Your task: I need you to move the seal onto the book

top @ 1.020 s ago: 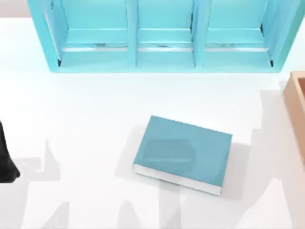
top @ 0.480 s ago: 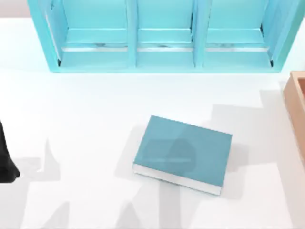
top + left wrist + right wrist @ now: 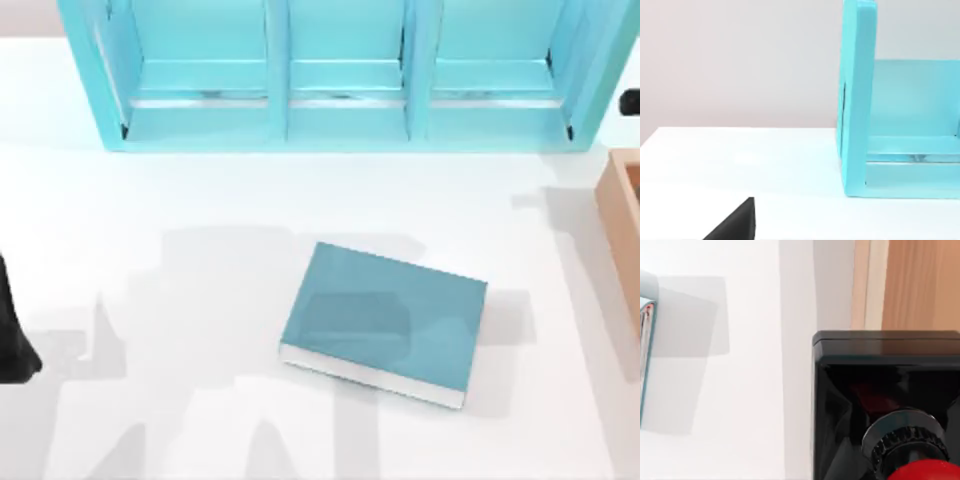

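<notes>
While my left arm [image 3: 10, 340] is sitting parked at the 9 o'clock edge of the table [image 3: 200, 220], a dark bit of my right arm [image 3: 630, 101] is poking in at the 2 o'clock edge, level with the front of the shelf [image 3: 340, 120]. For both arms, I cannot tell whether the gripper is wide, narrow or holding anything. The book [image 3: 385, 318] is lying flat near the middle of the table, teal cover facing up, turned slightly so its white page edge is facing roughly 6 to 7 o'clock. From the book, the light-blue shelf is standing at 12 o'clock, well apart, and a wooden box [image 3: 622, 215] is sitting at 3 o'clock against the table's edge. My right wrist camera is looking straight down on the seal [image 3: 885, 390], which is standing upright very close under the lens, its red knob [image 3: 927, 472] pointing up at me over a ridged metal collar and its black square base spreading out below. I cannot tell whether the seal is resting on the table or hanging above it. The seal is lying just beside the wooden box [image 3: 910, 285] and well apart from the book [image 3: 644, 340], with bare white table between them. My left wrist camera is showing the shelf's end wall [image 3: 857, 100] standing on the table and a dark wedge [image 3: 735, 226] of my own arm nearby.
</notes>
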Controlling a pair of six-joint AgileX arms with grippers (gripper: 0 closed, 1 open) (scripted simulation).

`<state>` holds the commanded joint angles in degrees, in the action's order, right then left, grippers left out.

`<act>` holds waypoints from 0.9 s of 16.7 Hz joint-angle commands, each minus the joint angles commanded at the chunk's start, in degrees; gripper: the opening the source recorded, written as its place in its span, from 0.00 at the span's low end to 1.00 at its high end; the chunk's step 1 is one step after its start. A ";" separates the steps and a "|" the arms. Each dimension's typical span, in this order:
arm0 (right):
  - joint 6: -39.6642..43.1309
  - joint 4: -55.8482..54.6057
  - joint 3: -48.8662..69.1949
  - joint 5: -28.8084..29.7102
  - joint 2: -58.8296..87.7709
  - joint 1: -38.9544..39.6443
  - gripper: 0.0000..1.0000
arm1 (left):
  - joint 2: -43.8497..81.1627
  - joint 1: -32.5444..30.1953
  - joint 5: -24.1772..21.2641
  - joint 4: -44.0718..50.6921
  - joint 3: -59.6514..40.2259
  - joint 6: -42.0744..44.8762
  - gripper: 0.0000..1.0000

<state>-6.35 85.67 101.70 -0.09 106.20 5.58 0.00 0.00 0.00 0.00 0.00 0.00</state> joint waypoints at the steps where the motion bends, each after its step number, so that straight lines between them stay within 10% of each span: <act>1: -1.20 1.53 1.32 0.01 -0.31 1.18 0.00 | 0.00 0.00 0.00 0.00 0.00 0.00 1.00; 9: -3.42 2.81 2.93 -0.07 0.26 3.04 0.00 | 0.00 0.00 0.00 0.00 0.00 0.00 1.00; 15: -18.92 -2.83 4.91 0.05 8.42 18.51 0.00 | 0.00 0.00 0.00 0.00 0.00 0.00 1.00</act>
<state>-25.27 82.83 106.61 -0.03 114.62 24.08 0.00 0.00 0.00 0.00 0.00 0.00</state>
